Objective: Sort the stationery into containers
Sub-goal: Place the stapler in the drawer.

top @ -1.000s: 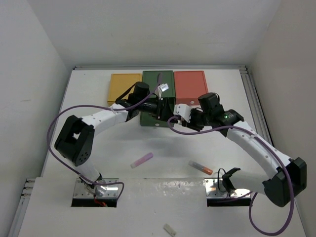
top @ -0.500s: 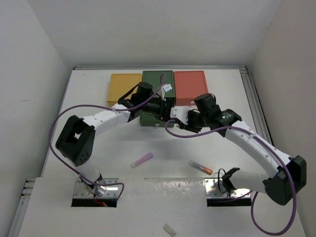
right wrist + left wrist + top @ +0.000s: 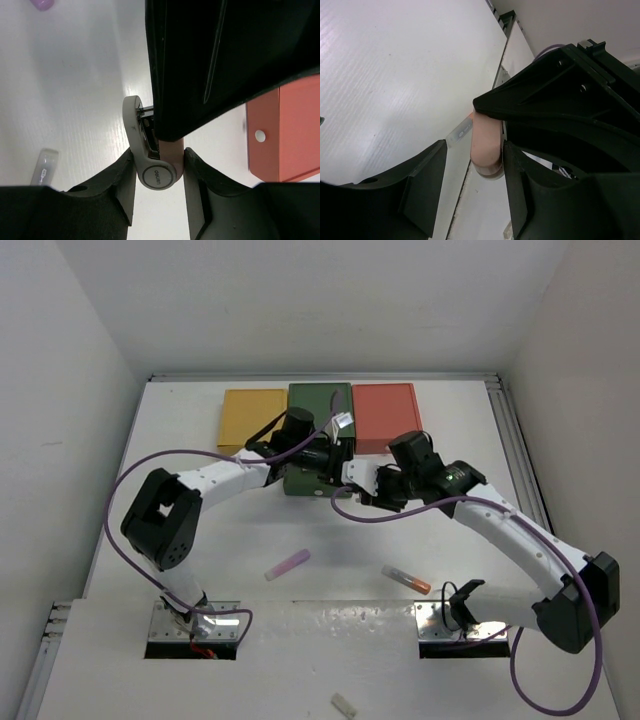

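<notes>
My right gripper (image 3: pixel 159 176) is shut on a small white-and-pink item (image 3: pixel 157 170) with a round "deli" mark. It holds the item in front of the dark green box (image 3: pixel 320 400), where both grippers meet. My left gripper (image 3: pixel 472 175) is open, its jaws either side of the item's pink end (image 3: pixel 486 145); one finger touches it and the other stands off. The mustard yellow box (image 3: pixel 252 410) and salmon red box (image 3: pixel 386 410) flank the green one. A lilac stick (image 3: pixel 287 563) and a clear orange-tipped tube (image 3: pixel 406 579) lie on the table nearer the arm bases.
The red box's white knob (image 3: pixel 259 135) shows to the right of my right fingers. A pale whitish stub (image 3: pixel 344 704) lies on the near ledge. Purple cables loop from both arms. White walls enclose the table on three sides.
My right gripper has held the white-and-pink item almost still. The left gripper has edged right, so its jaws now stand around the item's pink end.
</notes>
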{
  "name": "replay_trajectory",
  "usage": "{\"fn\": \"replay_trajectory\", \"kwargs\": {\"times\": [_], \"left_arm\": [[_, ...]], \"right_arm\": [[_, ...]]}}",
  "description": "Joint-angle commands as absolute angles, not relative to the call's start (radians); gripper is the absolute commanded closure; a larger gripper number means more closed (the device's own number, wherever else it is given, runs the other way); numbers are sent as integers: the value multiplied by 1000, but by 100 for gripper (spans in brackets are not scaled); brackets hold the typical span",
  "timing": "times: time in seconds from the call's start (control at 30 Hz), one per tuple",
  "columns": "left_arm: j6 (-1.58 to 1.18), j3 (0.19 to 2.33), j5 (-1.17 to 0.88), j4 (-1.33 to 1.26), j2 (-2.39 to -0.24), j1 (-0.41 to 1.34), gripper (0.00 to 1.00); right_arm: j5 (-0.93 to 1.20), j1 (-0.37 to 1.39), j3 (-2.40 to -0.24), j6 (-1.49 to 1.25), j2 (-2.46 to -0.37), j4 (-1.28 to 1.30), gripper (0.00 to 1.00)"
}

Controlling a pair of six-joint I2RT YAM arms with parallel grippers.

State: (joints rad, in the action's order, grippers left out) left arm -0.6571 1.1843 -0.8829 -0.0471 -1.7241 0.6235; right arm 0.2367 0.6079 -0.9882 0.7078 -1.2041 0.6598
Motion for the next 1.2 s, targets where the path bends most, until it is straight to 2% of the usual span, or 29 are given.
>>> {"fn": "replay_trajectory", "kwargs": {"times": [0.0,0.2,0.27,0.4,0.43,0.5,0.53,0.6,0.63,0.73,0.9,1.0,1.17], "left_arm": [[-670,1221,-920,-94,-1726,643,46],[-666,1215,-945,-100,-1724,663,50],[-660,1210,-949,-101,-1721,666,55],[-650,1206,-953,-98,-1720,663,73],[-647,1204,-953,-97,-1718,661,82],[-623,1204,-943,-81,-1713,644,89],[-595,1209,-933,-49,-1713,620,94],[-560,1232,-908,-20,-1706,589,98],[-496,1245,-879,58,-1704,551,99],[-320,1307,-769,183,-1684,484,100],[-97,1289,-545,200,-1611,420,100],[-52,1266,-404,172,-1585,419,100],[-40,1278,-351,175,-1618,434,100]], "right_arm": [[247,624,-1037,727,-1200,640,83],[239,629,-1029,747,-1201,638,83],[236,630,-1031,747,-1201,641,83],[232,630,-1029,744,-1200,638,81],[229,630,-1029,741,-1200,635,72],[213,629,-1028,709,-1195,624,58],[204,626,-1026,680,-1192,609,46],[196,614,-1023,647,-1180,585,38],[198,597,-1022,608,-1177,577,34],[215,559,-1023,540,-1161,548,33],[265,502,-1042,447,-1166,529,32],[293,459,-1048,405,-1181,526,31],[310,425,-1061,358,-1201,509,32]]}}
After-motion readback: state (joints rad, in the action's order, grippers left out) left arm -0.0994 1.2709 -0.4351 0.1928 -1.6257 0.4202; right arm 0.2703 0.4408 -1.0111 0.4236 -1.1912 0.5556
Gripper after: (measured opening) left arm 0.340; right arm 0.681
